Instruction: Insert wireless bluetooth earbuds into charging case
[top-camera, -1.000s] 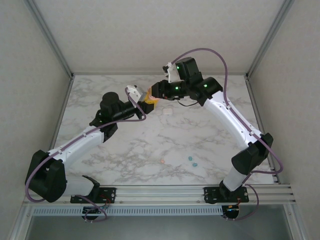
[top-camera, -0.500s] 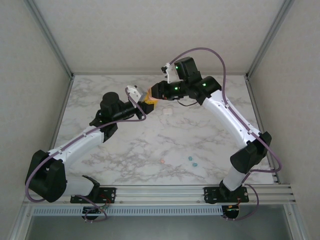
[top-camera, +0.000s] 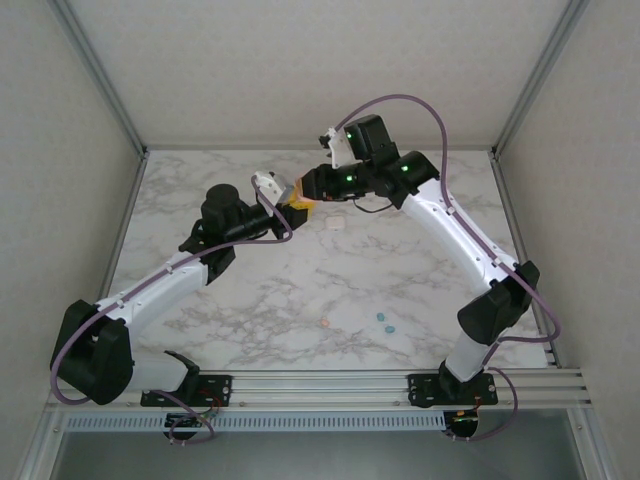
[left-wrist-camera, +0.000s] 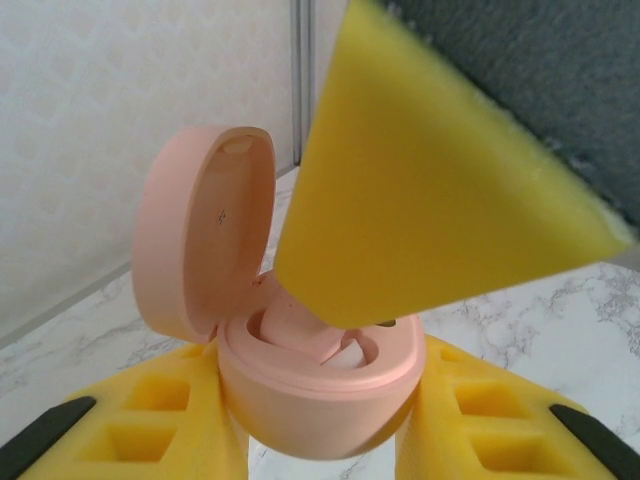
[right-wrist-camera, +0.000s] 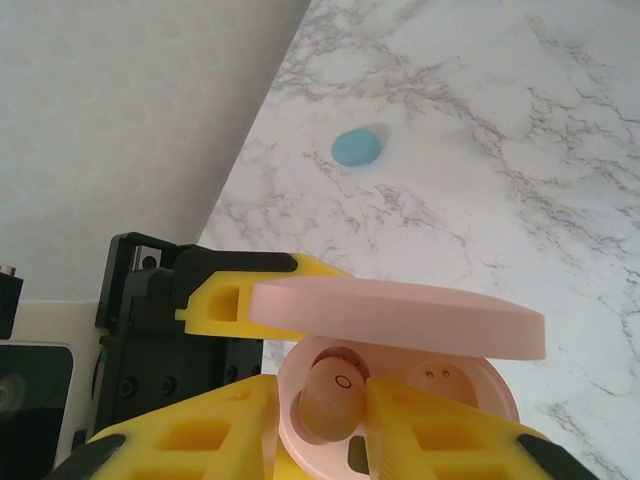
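Note:
My left gripper (left-wrist-camera: 320, 435) is shut on the base of a pink charging case (left-wrist-camera: 320, 400), whose lid (left-wrist-camera: 200, 240) stands open. My right gripper (right-wrist-camera: 335, 410) is part open around a pink-orange earbud (right-wrist-camera: 330, 395) in the case's left socket, under the lid (right-wrist-camera: 400, 315). The socket beside it (right-wrist-camera: 437, 375) is empty and shows two contacts. One yellow finger of the right gripper (left-wrist-camera: 430, 190) hangs over the case in the left wrist view. In the top view both grippers meet at the case (top-camera: 300, 206) above the back middle of the table.
On the marble table (top-camera: 250, 300) near the front lie a pink-orange earbud (top-camera: 324, 323) and two teal earbuds (top-camera: 380, 317) (top-camera: 390, 327). A small white piece (top-camera: 333, 224) lies right of the grippers. A teal rounded piece (right-wrist-camera: 357, 147) rests near the wall.
The right arm has edged slightly down, and its fingers have closed a little around the earbud. The left arm has held still.

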